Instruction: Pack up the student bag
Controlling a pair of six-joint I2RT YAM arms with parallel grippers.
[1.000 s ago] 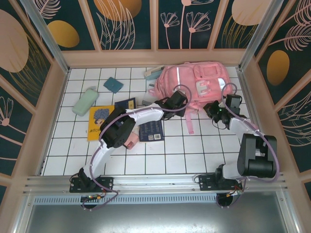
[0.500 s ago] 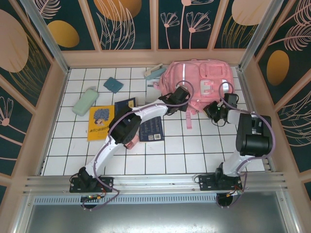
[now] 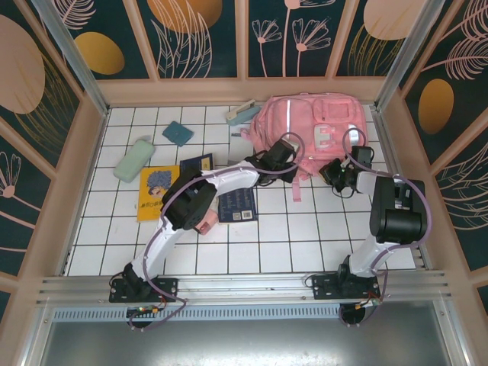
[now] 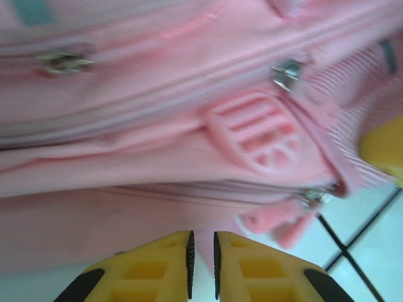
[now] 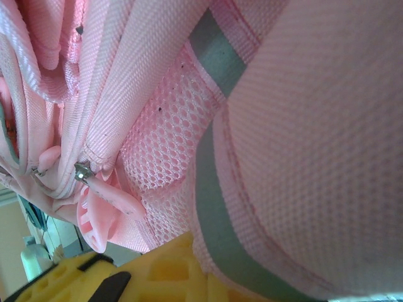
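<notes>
The student bag (image 3: 313,128), a big pink backpack, lies at the back right of the tiled floor, its straps trailing toward me. My left gripper (image 3: 276,157) is at its near left edge. In the left wrist view the yellow fingers (image 4: 157,264) stand a narrow slit apart, with a pink fold of the bag (image 4: 126,145) at their tips. My right gripper (image 3: 340,174) is at the bag's near right corner. Its yellow fingers (image 5: 165,267) are shut on the bag's mesh side (image 5: 302,126) and grey trim.
Left of the bag lie a green pencil case (image 3: 134,158), a teal pad (image 3: 178,133), a yellow book (image 3: 156,191), two dark blue books (image 3: 237,204) and a small pink box (image 3: 204,221). A pale grey-blue item (image 3: 242,113) rests by the bag's back left. Walls close in behind and at the right.
The bag has slid back and to the right, then settled. My left gripper's jaws have parted a little and it has drawn back slightly. The right gripper keeps its hold.
</notes>
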